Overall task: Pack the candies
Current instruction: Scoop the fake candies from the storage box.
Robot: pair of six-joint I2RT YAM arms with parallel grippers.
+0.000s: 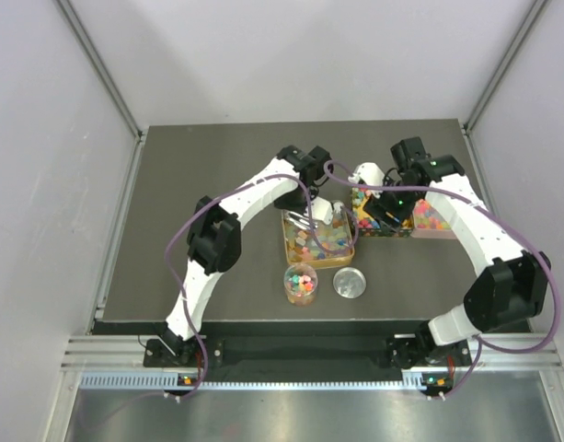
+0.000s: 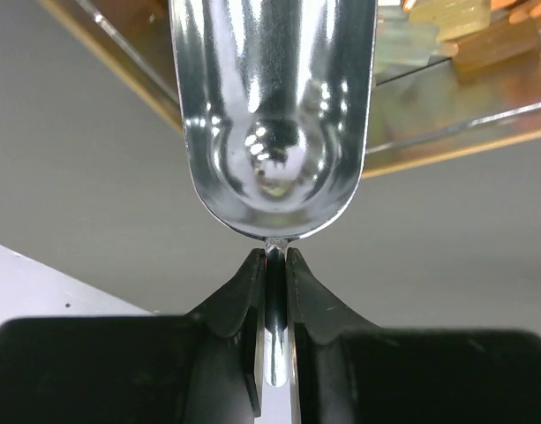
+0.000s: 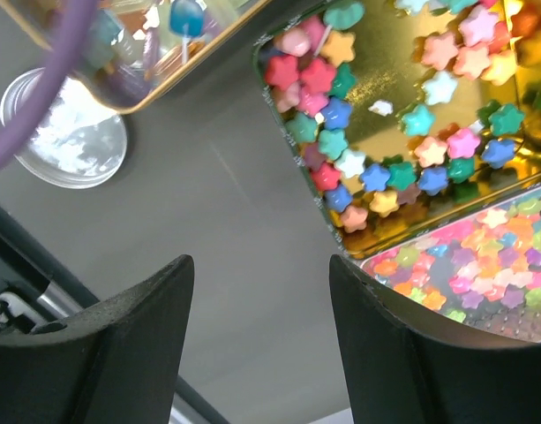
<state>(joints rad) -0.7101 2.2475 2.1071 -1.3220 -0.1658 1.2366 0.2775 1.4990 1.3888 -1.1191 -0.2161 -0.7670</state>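
Observation:
Star-shaped candies in mixed colours lie in a gold tin, and smaller ones fill a pink tray beside it. More candies sit in a clear gold-rimmed tray. A small clear jar in front of that tray also holds candies. My left gripper is shut on the thin handle of a shiny metal scoop, held over the clear tray's edge. The scoop's bowl looks empty. My right gripper hangs open over bare table next to the gold tin, with nothing between its fingers.
A round silver lid lies on the dark table right of the jar, also seen in the right wrist view. The purple cable crosses that view. Grey walls stand on both sides.

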